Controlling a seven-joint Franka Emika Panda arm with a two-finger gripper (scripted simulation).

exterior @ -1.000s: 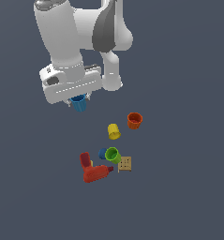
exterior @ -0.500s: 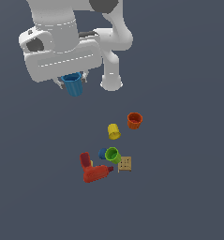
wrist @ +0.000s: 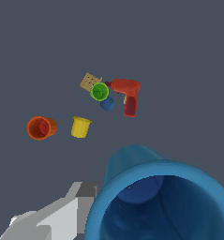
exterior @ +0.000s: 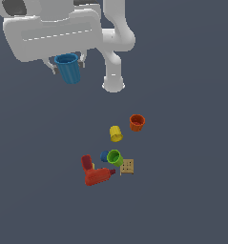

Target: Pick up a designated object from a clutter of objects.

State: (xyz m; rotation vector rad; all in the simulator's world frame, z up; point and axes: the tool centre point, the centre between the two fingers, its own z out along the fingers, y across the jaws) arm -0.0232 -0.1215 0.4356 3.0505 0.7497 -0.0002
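Exterior view: unlabelled blue cup [exterior: 68,68] aloft.

The held cup [exterior: 68,68] was plain blue; others were orange [exterior: 137,122], yellow [exterior: 116,133] and green [exterior: 115,157]; the toy drill [exterior: 98,176] was red.

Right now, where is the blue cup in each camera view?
Exterior view: blue cup hangs in the gripper under the white arm, high up toward the exterior view's left, well clear of the clutter.
Wrist view: blue cup fills the near foreground, mouth facing the camera.
Shared landmark: green cup.
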